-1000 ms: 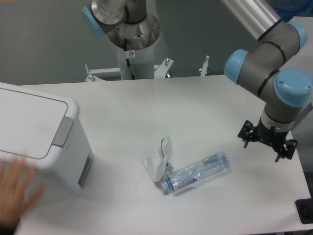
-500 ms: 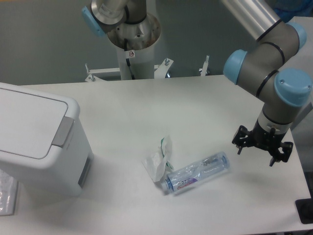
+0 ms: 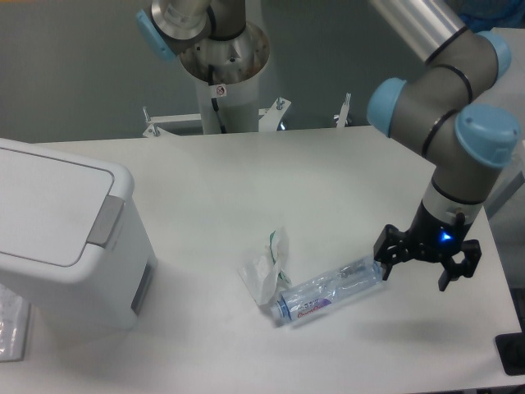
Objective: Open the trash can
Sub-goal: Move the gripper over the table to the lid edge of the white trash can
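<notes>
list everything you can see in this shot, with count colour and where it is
trash can: 1, white with grey push-tab, lid shut, left edge of table
bottle: 1, clear plastic, lying on its side, centre-right of table
crumpled wrapper: 1, white with a bit of green, just left of the bottle
clear plastic item: 1, bottom-left corner, partly cut off
table: 1, white
arm base: 1, white-grey pedestal, behind the table
gripper: 1, black, above the table near the bottle's right end, fingers state unclear

trash can [image 3: 61, 234] – lid shut | gripper [image 3: 426, 261] – spread, beside bottle [image 3: 328, 290] | wrapper [image 3: 267, 266]
</notes>
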`<state>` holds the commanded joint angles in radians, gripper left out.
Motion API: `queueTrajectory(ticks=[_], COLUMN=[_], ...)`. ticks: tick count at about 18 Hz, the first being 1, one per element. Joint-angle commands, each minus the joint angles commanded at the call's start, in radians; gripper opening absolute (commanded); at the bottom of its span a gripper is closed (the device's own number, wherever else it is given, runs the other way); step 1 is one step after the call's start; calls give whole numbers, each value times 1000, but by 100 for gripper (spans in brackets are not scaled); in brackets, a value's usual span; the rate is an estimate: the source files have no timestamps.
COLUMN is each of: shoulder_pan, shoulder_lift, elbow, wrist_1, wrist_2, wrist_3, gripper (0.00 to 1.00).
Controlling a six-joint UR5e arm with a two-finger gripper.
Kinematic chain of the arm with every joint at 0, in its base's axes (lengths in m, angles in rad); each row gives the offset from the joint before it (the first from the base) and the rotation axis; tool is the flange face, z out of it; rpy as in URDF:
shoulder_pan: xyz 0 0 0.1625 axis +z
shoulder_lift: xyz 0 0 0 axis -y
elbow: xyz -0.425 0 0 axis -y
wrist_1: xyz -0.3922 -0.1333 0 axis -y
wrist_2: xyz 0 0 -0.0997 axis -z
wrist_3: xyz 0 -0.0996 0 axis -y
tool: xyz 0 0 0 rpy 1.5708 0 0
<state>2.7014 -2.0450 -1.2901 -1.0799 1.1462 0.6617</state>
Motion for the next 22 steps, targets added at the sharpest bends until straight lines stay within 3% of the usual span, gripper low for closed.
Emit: queueTrajectory(ticks=[3,10,12,16,22], shoulder_pan=[-26,-170,-221,-258,-342], shoulder_lift=[64,117,140,209,256], elbow=[2,12,-3,-104,-150], wrist_1=[2,15,15,23,21], wrist_2=[-72,-86,-112,-157,-149], wrist_3=[-161,-273,-275,-261,-283], gripper=[100,100,100,100,100])
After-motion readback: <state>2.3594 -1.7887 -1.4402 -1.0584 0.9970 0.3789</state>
